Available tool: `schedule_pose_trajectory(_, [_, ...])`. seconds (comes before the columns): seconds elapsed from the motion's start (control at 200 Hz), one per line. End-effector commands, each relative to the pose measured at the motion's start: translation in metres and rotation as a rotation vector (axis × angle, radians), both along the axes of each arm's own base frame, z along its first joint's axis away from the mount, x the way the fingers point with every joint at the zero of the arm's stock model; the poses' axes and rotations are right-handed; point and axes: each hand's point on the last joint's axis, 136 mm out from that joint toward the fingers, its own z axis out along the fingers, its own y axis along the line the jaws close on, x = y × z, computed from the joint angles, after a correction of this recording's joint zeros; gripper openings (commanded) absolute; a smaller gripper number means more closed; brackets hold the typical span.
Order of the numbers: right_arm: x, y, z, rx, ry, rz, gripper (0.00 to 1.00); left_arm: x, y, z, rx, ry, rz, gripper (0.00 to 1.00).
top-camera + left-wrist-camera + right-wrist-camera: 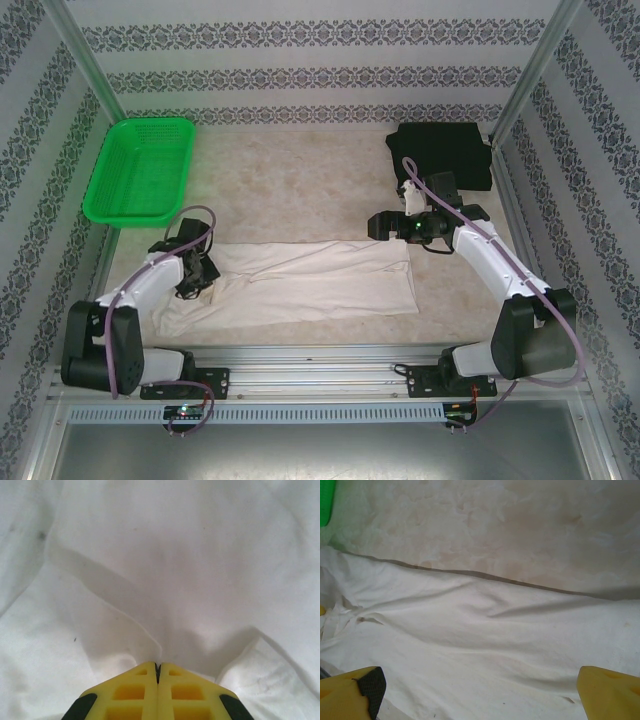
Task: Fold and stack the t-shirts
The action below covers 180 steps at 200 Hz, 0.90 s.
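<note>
Two shirts are lying on the table point(300, 170). The white shirt point(310, 285) is stretching as a long folded strip across the near middle. The black shirt point(440, 152) is sitting folded at the far right corner, apart from it. A green basket point(140, 170) is resting at the far left.

At the strip's left end, the left claw point(158, 672) is pressing its yellow fingers point(130, 695) together. Creases in the cloth are running in toward the tips, so it is most likely pinching a tuck of the white shirt. The right claw point(385, 225) is hovering at the strip's far right corner with its fingers point(350, 690) spread wide, gripping nothing, while the cloth's far edge is running across just ahead of it.

The main risk is coming from that imbalance. If the left claw is pulling or lifting while the right end is lying free, the strip is likely to be dragging askew and its layers opening. The left pinch looks shallow, so the cloth could be slipping out under tension. When closing, the right claw may be catching only the top layer or missing the edge, which would be peeling the fold apart. The right arm is also working near the black shirt, and a wide swing could be brushing that folded shirt out of shape.
</note>
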Motion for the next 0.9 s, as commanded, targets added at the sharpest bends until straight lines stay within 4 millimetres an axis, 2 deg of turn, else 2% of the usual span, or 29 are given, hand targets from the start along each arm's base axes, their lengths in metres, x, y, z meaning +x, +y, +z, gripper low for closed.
schedule_pose_trajectory(0.0, [0.008, 0.002, 0.007, 0.014, -0.024, 0.015, 0.98, -0.015, 0.004, 0.001, 0.027, -0.001, 0.032, 0.06])
schedule_pose_trajectory(0.175, [0.011, 0.002, 0.006, 0.012, -0.018, 0.017, 0.98, -0.028, 0.008, 0.003, 0.025, -0.026, 0.076, 0.06])
schedule_pose_trajectory(0.395, [0.012, 0.003, 0.007, 0.015, -0.023, 0.023, 0.98, -0.056, 0.015, -0.002, 0.026, -0.039, 0.184, 0.07])
schedule_pose_trajectory(0.565, [0.012, 0.004, 0.008, 0.016, -0.024, 0.027, 0.98, -0.082, 0.031, -0.003, 0.079, -0.021, 0.301, 0.08])
schedule_pose_trajectory(0.779, [0.014, 0.004, 0.008, 0.019, -0.023, 0.027, 0.98, -0.111, 0.048, -0.003, 0.143, 0.003, 0.435, 0.16])
schedule_pose_trajectory(0.894, [0.014, 0.004, 0.008, 0.017, -0.025, 0.029, 0.98, -0.128, 0.061, 0.006, 0.205, 0.01, 0.521, 0.18])
